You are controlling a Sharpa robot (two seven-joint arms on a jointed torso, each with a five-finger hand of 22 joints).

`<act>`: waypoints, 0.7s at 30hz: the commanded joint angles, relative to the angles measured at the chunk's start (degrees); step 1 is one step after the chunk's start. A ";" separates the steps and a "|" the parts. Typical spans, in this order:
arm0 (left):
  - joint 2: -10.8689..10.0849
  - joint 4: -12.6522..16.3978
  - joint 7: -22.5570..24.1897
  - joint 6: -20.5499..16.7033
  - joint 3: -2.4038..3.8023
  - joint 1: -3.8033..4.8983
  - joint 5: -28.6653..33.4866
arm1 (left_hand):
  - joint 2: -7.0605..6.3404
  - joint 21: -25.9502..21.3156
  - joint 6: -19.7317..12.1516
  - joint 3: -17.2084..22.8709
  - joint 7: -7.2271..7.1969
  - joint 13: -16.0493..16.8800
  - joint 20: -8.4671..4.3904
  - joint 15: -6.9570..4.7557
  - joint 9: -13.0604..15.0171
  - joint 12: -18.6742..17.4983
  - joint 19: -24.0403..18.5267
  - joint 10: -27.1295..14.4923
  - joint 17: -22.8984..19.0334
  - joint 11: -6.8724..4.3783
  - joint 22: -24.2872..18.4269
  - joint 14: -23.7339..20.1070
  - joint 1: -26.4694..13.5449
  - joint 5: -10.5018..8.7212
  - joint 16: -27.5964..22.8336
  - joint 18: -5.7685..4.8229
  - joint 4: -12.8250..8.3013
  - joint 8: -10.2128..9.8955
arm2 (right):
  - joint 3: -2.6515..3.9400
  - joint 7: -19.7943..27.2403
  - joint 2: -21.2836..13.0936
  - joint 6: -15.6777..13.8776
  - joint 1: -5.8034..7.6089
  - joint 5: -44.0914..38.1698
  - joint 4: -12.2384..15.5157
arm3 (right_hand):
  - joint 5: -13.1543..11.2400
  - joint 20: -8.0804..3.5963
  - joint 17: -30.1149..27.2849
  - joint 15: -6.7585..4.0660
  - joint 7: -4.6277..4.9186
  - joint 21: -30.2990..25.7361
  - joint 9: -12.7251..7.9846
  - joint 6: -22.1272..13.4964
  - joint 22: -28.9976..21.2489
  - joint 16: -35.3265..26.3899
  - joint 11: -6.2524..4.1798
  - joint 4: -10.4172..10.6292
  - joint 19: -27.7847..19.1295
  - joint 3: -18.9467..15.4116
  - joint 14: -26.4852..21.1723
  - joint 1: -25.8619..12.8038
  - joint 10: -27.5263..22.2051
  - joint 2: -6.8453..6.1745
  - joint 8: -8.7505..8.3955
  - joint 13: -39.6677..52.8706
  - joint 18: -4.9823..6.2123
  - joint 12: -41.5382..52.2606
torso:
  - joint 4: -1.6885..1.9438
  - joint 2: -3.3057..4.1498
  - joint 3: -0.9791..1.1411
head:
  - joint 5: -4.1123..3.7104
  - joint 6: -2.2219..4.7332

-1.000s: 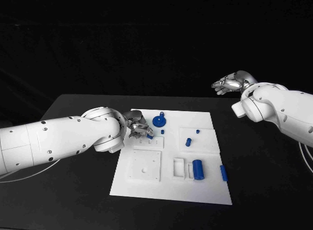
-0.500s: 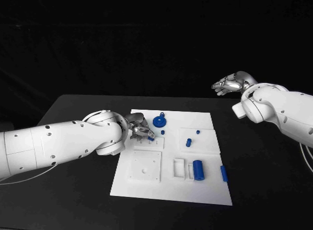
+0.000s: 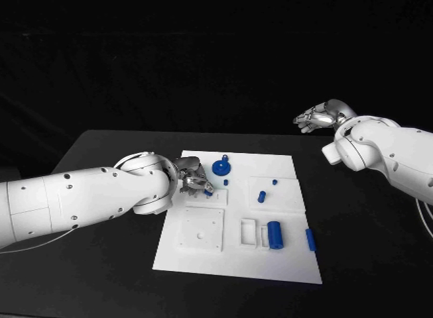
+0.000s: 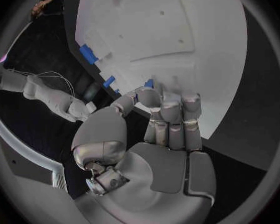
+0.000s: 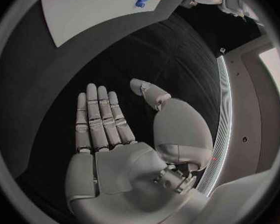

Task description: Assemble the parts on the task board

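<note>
The white task board [image 3: 283, 262] lies in the middle of the black table. My left hand [image 3: 191, 179] hovers low over its far-left part and pinches a small blue part [image 3: 207, 192] between thumb and fingertips [image 4: 154, 97]; the part's tip [image 4: 149, 83] shows just above the board [image 4: 177, 30]. On the board stand a blue round knobbed part [image 3: 222, 165], a short blue peg [image 3: 261, 196], a blue cylinder [image 3: 274, 234] and a blue bar [image 3: 310, 240]. My right hand [image 3: 317, 116] is raised past the table's far right, fingers straight and close together, holding nothing.
A white square plate [image 3: 200, 228] and a slotted frame [image 3: 248, 230] sit on the board's near half. Two tiny blue pieces [image 3: 225, 181] [image 3: 274, 180] stand near the middle. Bare black table [image 3: 369, 265] surrounds the board on all sides.
My left hand has sunk slightly toward the board and drifted a little nearer with the small blue part. The right hand has stayed where it was.
</note>
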 commanded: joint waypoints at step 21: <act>0.00 -0.38 -0.97 3.66 -0.09 -0.53 0.50 | 0.11 0.11 11.72 0.40 -6.90 -0.15 -5.94 -3.67 13.96 0.23 0.37 -2.82 -0.22 -2.53 0.04 0.75 0.75 0.42 0.46 0.92 -0.06 0.08 | 0.03 0.82 -0.02 1.37 -0.12 -0.16 0.00 | 1.39 0.24 -0.27 0.25 -0.08 -0.59 -0.33 -0.58 0.29 -0.38 0.34 0.31 -0.46 -0.36 -0.47 -0.59 -0.26 0.44 0.37 -0.58 -0.34 -0.08 | 0.00 -0.01 0.00 | -0.16 -0.38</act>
